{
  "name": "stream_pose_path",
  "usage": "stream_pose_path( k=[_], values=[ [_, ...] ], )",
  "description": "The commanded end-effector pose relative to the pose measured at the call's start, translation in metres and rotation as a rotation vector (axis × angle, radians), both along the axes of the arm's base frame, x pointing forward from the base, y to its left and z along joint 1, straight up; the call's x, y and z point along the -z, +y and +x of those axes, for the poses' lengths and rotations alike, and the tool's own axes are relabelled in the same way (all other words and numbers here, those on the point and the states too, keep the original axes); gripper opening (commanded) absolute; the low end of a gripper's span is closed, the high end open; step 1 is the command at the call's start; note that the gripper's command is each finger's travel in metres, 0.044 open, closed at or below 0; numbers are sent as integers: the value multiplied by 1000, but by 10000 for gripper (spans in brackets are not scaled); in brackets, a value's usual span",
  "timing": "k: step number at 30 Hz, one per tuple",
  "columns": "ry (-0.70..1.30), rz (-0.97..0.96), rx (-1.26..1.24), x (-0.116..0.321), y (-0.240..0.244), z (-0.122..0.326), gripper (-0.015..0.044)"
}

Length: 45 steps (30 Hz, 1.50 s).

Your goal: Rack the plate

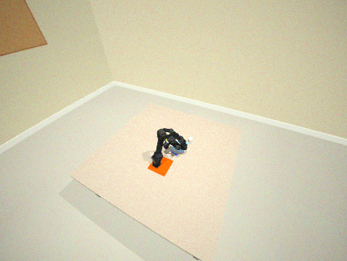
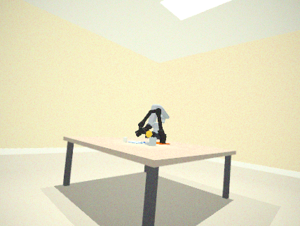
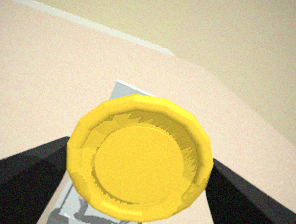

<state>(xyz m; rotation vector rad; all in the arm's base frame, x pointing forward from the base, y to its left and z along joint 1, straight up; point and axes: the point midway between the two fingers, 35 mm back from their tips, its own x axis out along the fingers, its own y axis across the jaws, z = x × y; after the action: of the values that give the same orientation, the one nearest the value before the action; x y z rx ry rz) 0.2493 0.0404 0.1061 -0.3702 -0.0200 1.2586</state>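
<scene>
A yellow round plate [image 2: 148,134] [image 3: 139,162] is upright, its face toward the exterior camera. My gripper [image 3: 140,155] is shut on the plate, with one black finger at each side of its rim. The pale grey dish rack [image 2: 152,142] [image 3: 74,202] stands on the table; in the wrist view it shows past the plate, at its top and lower left. In the exterior view the plate appears just above the rack's top edge. The rack's slots are mostly hidden by the plate, and I cannot tell whether the plate touches the rails.
An orange mat [image 1: 164,168] [image 2: 168,144] lies at the arm's base. A light blue cloth [image 1: 178,150] and a dark blue spoon [image 1: 174,153] lie near the rack, partly under the arm in view. A small white cup [image 1: 190,139] [image 2: 125,140] stands beyond the cloth.
</scene>
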Motion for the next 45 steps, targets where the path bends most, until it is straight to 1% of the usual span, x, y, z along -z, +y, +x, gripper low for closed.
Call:
stream_pose_path(
  k=[1,9,16,38,42,45],
  values=[
    [4,6,5,2,1,1,0],
    [1,1,2,21,9,4,0],
    [-4,-5,1,27,16,7,0],
    [-3,-14,0,29,38,15,0],
    [-4,-11,-2,50,38,16,0],
    [-4,-10,-2,51,38,16,0]
  ],
)
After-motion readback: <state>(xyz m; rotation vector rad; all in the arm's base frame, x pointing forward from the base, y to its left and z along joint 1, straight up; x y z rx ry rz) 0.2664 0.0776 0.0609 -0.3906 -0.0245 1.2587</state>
